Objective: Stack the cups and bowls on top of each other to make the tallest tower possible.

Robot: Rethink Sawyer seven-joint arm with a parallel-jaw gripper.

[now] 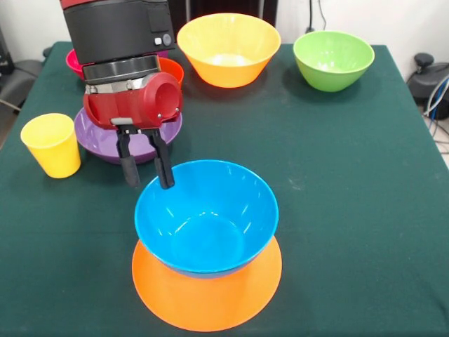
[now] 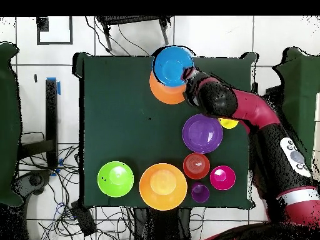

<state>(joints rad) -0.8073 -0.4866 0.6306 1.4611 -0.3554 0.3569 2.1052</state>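
Observation:
A blue bowl [image 1: 210,217] sits upright on an upturned large orange bowl [image 1: 207,298] at the table's near middle; this is the tower. It also shows in the overhead view [image 2: 173,62] on the orange bowl [image 2: 164,92]. My gripper [image 1: 149,179] is open at the blue bowl's far left rim, one finger over the inside and one outside; in the overhead view it [image 2: 186,74] is at the rim too. A yellow cup [image 1: 52,144] stands at the left. A translucent purple cup [image 2: 200,193] shows only overhead.
A wide purple bowl [image 1: 105,144] lies behind my gripper. A second large orange bowl [image 1: 228,49] and a green bowl [image 1: 333,60] stand at the far side. A pink-red bowl [image 1: 72,62] and an orange-red bowl [image 1: 174,70] are partly hidden by the arm.

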